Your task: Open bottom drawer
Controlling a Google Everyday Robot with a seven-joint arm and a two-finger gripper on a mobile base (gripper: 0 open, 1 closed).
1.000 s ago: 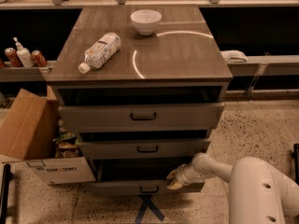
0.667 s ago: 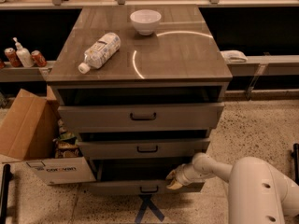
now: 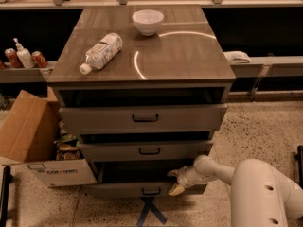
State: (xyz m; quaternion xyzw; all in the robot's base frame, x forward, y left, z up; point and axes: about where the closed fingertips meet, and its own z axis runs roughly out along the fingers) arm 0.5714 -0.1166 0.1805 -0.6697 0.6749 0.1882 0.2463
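- White arm (image 3: 259, 193) fills the lower right and reaches left toward the cabinet foot.
- The gripper (image 3: 174, 181) is at the right part of the lowest front, just right of its handle.
- Jaws stand apart: one yellowish fingertip (image 3: 176, 189) lies on the front face, the other higher, over the dark gap. They seem to straddle the top lip. Nothing is clamped that I can make out.
- Blue tape cross (image 3: 150, 213) on the speckled floor, directly below the handle.
- The bottom drawer (image 3: 118, 190) is lowest of three and slimmest. It stands well open, with a wide dark gap above. Its small black handle (image 3: 151, 191) is at centre.
- Key relation: the front's long axis runs left to right, and the gripper sits at its right end on the upper edge. The pull should come straight toward the camera; being off centre, it may skew the drawer.
- Middle drawer (image 3: 113, 151) and top drawer (image 3: 104, 118) are stepped back above, both ajar.
- Cardboard box (image 3: 28, 131) on the floor, left of the cabinet.
- Cabinet top (image 3: 189, 56): a plastic bottle (image 3: 102, 51) lying on its side, a white bowl (image 3: 147, 21) beyond it.
- Cans (image 3: 39, 58) on the far left shelf.
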